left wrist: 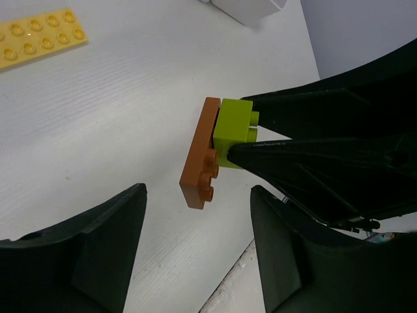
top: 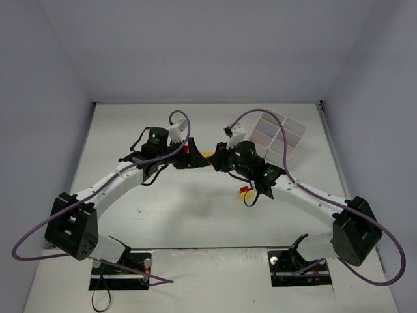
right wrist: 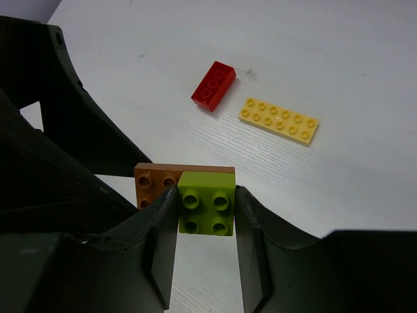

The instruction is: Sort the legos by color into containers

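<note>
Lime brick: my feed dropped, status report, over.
Right gripper shut on lime brick. Left gripper open, by brown plate attached to it. Red brick, yellow plate lie apart.

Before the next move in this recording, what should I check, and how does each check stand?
1. Grip: the right gripper is clamped on the lime green brick, pressing two opposite sides: ok.
2. Separation: the lime green brick is off the brown plate: not ok, they are joined.
3. Counter-hold: the left gripper grips the brown plate: not ok, it is open and holds nothing.
4. Clearance: the red brick and yellow plate lie apart from the pair: ok.
5. Target: the tray has a free compartment for lime: ok.
</note>
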`<act>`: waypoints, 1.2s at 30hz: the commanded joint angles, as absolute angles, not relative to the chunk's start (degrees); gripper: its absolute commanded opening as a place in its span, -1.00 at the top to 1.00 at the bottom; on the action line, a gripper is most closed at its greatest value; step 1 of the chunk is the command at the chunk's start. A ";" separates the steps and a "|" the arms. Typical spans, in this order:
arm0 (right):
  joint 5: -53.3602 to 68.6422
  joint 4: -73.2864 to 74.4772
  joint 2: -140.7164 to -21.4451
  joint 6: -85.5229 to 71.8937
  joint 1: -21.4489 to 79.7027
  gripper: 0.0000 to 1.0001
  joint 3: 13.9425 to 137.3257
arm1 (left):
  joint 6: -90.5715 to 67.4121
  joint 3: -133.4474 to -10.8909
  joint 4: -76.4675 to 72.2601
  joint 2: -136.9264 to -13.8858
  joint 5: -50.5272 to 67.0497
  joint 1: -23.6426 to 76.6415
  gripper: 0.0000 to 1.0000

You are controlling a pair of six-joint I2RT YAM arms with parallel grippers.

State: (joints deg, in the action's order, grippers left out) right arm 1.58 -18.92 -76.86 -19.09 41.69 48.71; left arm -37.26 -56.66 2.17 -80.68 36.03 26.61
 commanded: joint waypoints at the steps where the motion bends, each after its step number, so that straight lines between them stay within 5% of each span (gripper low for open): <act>1: 2.81 -24.52 -74.18 -18.28 41.92 1.00 48.87 | -37.88 -60.20 -2.99 -80.77 36.48 26.98 -0.14; 14: 4.22 -24.78 -73.83 -18.02 41.92 1.00 48.78 | -36.21 -60.64 -3.95 -82.53 34.54 28.39 0.43; 22: 4.48 -23.03 -73.65 -16.53 41.75 1.00 49.39 | -33.49 -60.73 -1.16 -82.18 29.02 28.65 1.00; 36: 1.06 -17.93 -69.53 -14.41 35.16 1.00 48.51 | -31.38 -59.85 3.95 -80.69 24.26 27.77 1.00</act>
